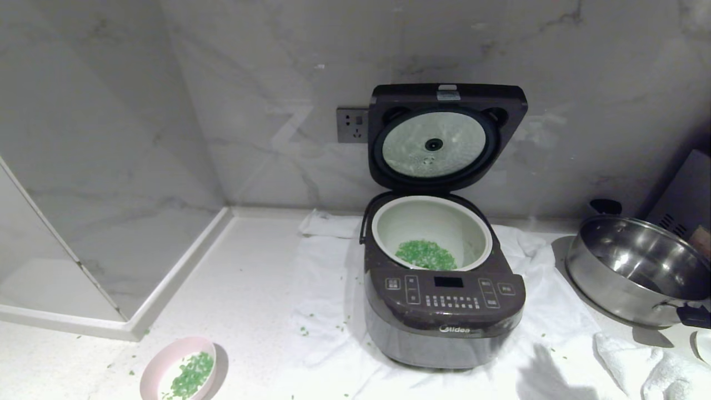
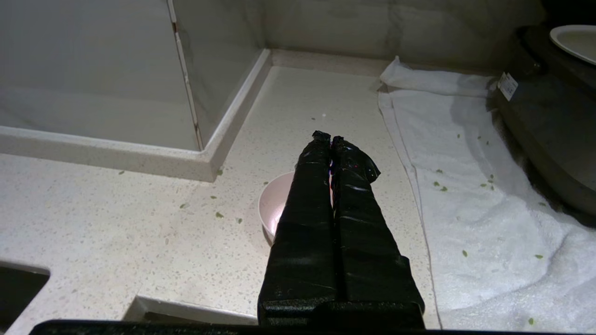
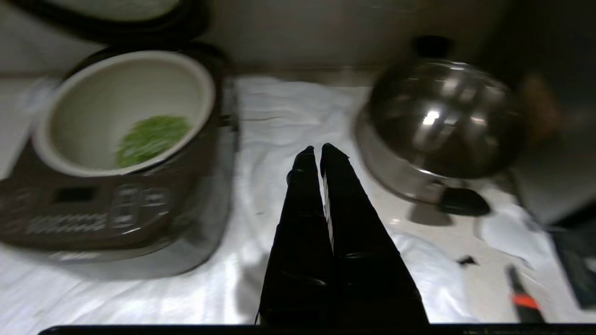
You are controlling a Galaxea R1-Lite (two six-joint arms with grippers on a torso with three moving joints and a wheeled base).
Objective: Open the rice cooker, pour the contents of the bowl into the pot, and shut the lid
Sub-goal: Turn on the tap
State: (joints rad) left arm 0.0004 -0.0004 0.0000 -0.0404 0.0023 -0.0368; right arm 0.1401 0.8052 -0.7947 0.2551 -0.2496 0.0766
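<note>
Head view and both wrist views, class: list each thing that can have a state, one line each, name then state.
lid: open, standing upright at the back.
pot: seated in the rice cooker, green bits on its bottom.
bowl: upright on the counter, some green bits left inside.
steel pan: uncovered, looks empty.
left hand: shut, holding nothing, above the bowl.
right hand: shut, holding nothing, between cooker and pan.

Rice cooker on towel, lid raised behind pot; bowl front-left of cooker, steel pan right.
</note>
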